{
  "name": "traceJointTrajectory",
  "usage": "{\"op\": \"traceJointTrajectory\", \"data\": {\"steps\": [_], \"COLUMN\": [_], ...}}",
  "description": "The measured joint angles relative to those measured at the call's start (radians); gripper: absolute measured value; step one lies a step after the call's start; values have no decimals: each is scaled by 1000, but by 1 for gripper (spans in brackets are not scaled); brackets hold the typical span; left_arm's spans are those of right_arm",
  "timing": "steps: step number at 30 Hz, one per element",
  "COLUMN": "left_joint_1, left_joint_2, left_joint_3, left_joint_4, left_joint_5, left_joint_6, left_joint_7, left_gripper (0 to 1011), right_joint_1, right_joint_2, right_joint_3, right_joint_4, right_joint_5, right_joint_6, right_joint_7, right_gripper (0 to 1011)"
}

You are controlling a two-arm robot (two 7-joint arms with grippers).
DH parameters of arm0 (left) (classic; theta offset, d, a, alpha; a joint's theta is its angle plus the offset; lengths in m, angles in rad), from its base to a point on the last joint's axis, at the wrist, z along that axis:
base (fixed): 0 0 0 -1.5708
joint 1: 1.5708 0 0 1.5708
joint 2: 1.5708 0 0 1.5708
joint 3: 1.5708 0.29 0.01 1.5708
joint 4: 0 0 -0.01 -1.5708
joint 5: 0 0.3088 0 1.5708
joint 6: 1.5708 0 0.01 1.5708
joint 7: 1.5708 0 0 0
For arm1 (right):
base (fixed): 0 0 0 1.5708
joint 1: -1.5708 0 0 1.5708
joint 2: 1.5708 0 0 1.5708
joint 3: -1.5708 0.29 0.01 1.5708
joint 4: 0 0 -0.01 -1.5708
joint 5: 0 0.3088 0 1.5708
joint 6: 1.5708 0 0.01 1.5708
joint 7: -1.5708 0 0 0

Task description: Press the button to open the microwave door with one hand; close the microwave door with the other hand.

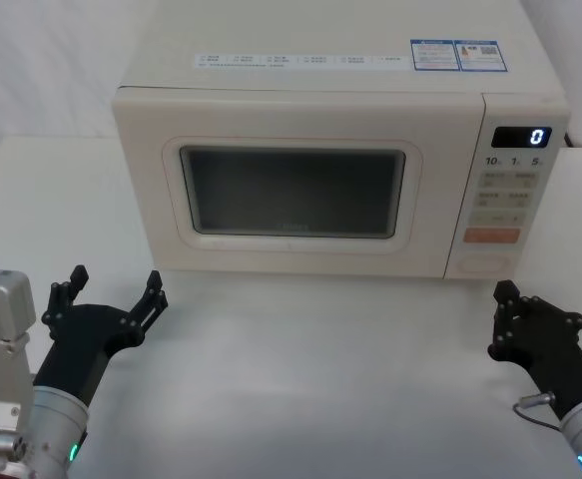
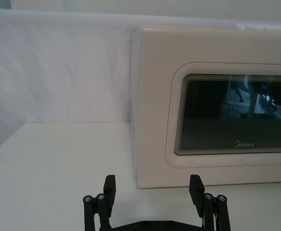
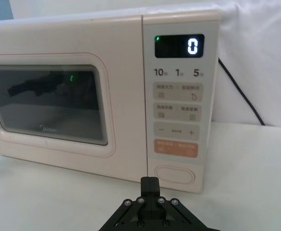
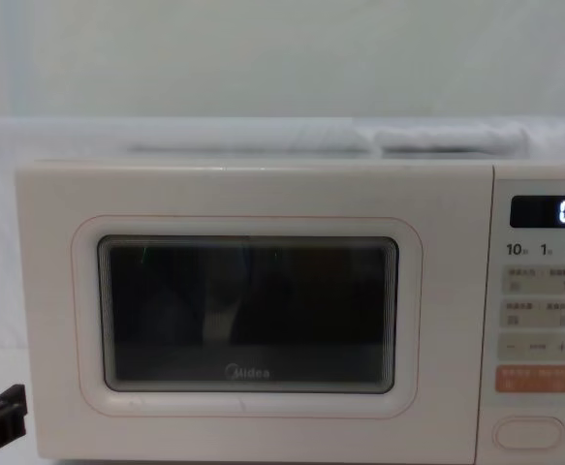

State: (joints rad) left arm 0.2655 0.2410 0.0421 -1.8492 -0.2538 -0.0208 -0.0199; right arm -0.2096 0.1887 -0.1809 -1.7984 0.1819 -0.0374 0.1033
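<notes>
The cream microwave (image 1: 300, 100) stands at the back of the table with the microwave door (image 1: 291, 190) shut. The oval button (image 1: 483, 264) sits at the bottom of the control panel, below the orange key. My right gripper (image 1: 506, 294) hovers low in front of the panel, shut, a short way from the button (image 3: 174, 174) and not touching it; its closed tip (image 3: 150, 183) points just left of the button. My left gripper (image 1: 114, 287) is open with nothing in it, in front of the door's lower left corner (image 2: 145, 178). Both sit at the chest view's lower corners.
The display (image 3: 179, 46) reads 0. An orange key (image 3: 175, 148) lies just above the button. A black power cable (image 3: 239, 91) runs down behind the microwave's right side. White table (image 1: 320, 379) spreads in front; a white cloth backdrop hangs behind.
</notes>
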Motion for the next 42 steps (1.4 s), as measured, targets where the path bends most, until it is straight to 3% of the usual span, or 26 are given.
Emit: {"op": "traceJointTrajectory", "data": {"steps": [6,14,42], "left_joint_1": [0,0,0], "left_joint_2": [0,0,0], "left_joint_3": [0,0,0], "left_joint_4": [0,0,0], "left_joint_5": [0,0,0], "left_joint_6": [0,0,0], "left_joint_7": [0,0,0], "left_gripper": [1001,1001,1001], "right_joint_1": [1,30,197], "right_joint_2": [3,5,-33], "right_joint_3": [28,34,-27], "right_joint_4": [1,44,262], "right_joint_5": [35,57,52], "right_joint_6": [37,63,48], "right_joint_7": [42,70,90], "right_gripper": [0,0,0]}}
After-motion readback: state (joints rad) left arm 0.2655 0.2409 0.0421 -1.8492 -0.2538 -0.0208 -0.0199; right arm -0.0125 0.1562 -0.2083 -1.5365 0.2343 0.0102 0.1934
